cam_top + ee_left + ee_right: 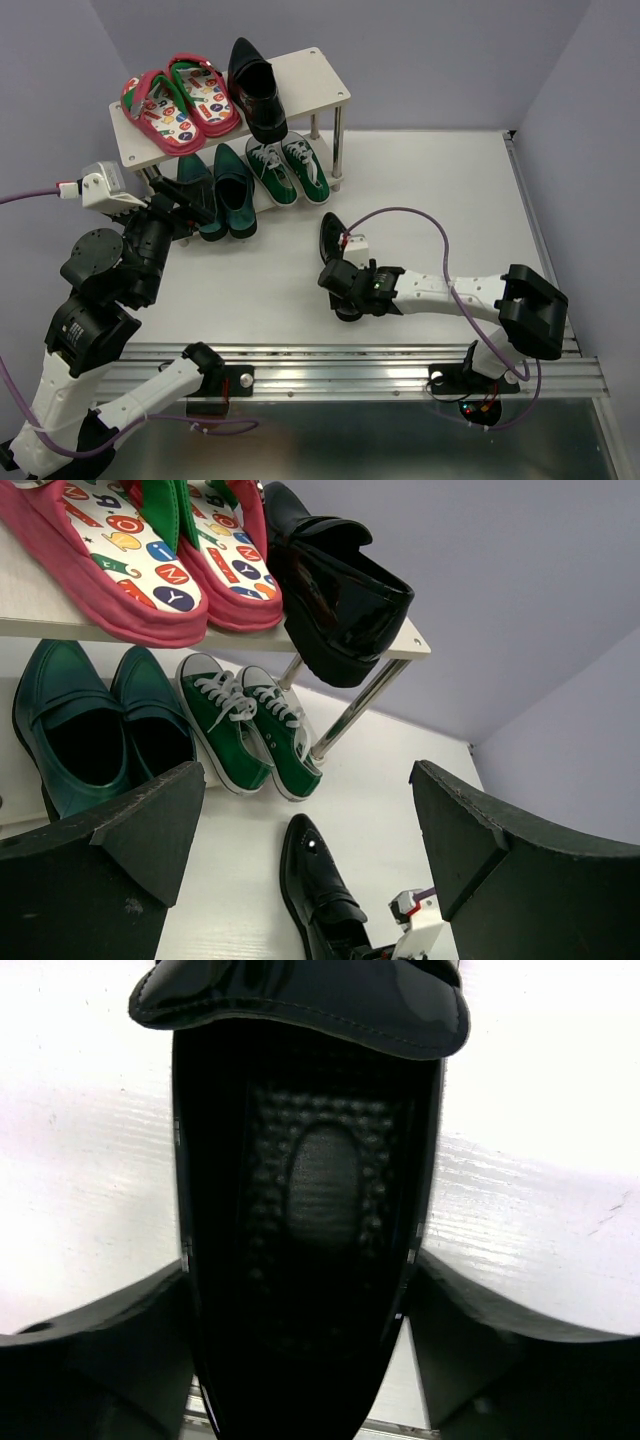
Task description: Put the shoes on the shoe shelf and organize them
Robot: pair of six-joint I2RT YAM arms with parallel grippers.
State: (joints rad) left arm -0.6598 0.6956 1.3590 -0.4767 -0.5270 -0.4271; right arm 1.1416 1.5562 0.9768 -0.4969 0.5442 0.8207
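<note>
We see the shelf (325,80) standing at the far left of the desk (450,200), with both of its boards loaded. The top board carries a pair of red flip-flops (182,100) on the left. Just beside them on the right is one black dress shoe (257,90), one end jutting past the front edge. The lower board holds the teal shoes (222,190) on the left and the green sneakers (288,168) on the right, each pair side by side. The other black shoe (333,238) lies on the desk in front of the shelf, near its right legs, toe pointing toward it. The right end effector (345,280) is closing on this shoe, one finger against each side of its heel opening. The left end effector (192,213) hovers near the teal shoes with its fingers spread wide apart.
</note>
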